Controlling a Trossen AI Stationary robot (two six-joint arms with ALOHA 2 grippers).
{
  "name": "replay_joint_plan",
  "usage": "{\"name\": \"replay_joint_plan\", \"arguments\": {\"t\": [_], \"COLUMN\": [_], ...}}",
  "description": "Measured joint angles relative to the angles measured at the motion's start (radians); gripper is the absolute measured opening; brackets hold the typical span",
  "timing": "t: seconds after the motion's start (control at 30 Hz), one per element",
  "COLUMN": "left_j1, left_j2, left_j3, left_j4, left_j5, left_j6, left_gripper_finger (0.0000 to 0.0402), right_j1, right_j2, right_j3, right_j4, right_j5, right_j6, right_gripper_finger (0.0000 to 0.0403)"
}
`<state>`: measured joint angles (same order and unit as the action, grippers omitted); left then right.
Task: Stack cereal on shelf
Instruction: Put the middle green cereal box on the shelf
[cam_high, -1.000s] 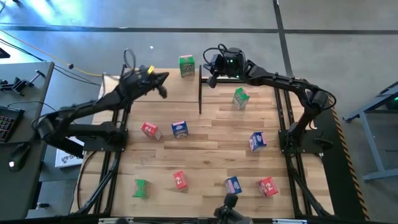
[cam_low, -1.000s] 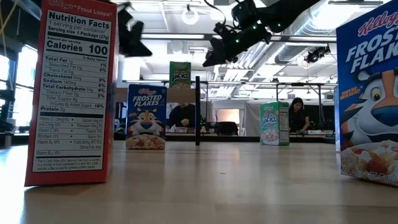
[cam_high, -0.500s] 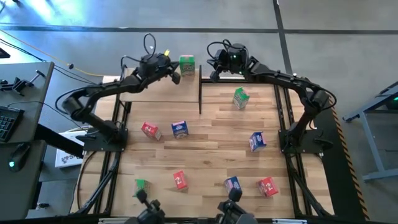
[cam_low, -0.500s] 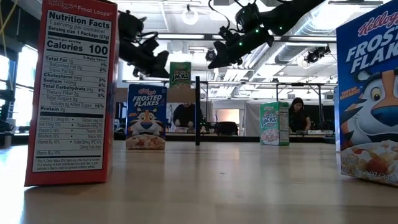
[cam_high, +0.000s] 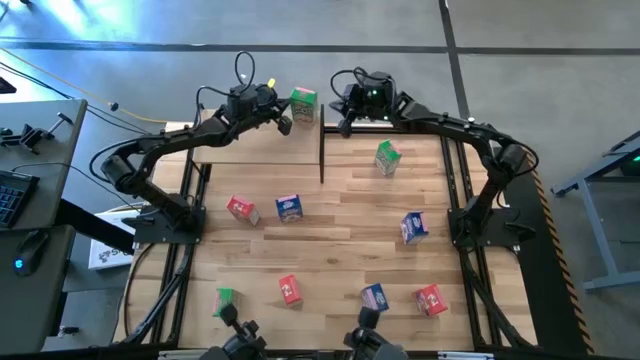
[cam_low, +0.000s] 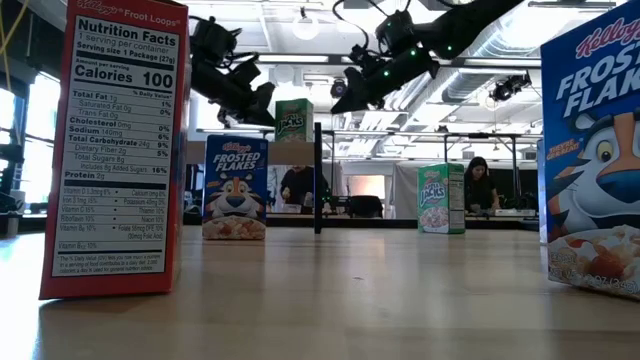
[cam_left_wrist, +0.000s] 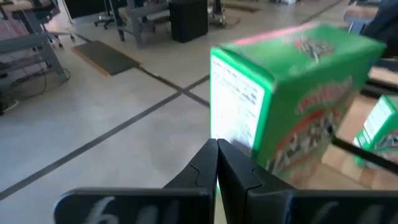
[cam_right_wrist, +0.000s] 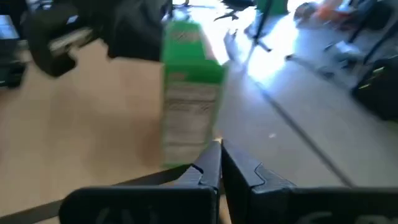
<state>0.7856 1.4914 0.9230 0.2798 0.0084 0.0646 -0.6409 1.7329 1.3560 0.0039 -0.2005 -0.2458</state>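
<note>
Glossy printed cardboard cereal (cam_high: 302, 103); pale wood-plank shelf (cam_high: 235, 152)

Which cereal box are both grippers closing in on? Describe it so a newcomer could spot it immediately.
Start at the shelf, the raised plank along the table's far edge in the high view. At its right end, near the black post, stands a green box between the shut left gripper and right gripper. It is the only box on the shelf.

Bright overhead lighting, wrist feeds blurred.
I see ceiling lamp (cam_low: 305, 22) glare; green box (cam_left_wrist: 292, 93) smeared in both wrist views.
</note>
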Motion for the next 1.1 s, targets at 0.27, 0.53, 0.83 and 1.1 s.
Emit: {"name": "replay_joint_plan", "arguments": {"t": [0.27, 0.53, 0.83, 1.1], "left_j1": [0.000, 0.000, -0.007, -0.009], "left_j2": [-0.072, -0.072, -0.073, -0.073], "left_j3": [-0.042, -0.081, -0.081, -0.082], "left_j4": [-0.051, -0.042, -0.040, -0.042], "left_j5": [0.000, 0.006, 0.014, 0.017], "left_j6": [0.018, 0.010, 0.008, 0.016], "left_gripper_finger": [0.0000, 0.0000, 0.0000, 0.0000], "right_j1": [0.026, 0.020, 0.014, -0.003], "right_j2": [0.093, 0.147, 0.180, 0.186], "right_j3": [0.000, 0.000, 0.000, 0.000], "right_j4": [0.120, 0.226, 0.315, 0.334], "right_j5": [0.000, 0.035, 0.039, 0.028], "right_j6": [0.022, 0.065, 0.064, 0.063], "right_gripper_finger": [0.0000, 0.0000, 0.0000, 0.0000]}}
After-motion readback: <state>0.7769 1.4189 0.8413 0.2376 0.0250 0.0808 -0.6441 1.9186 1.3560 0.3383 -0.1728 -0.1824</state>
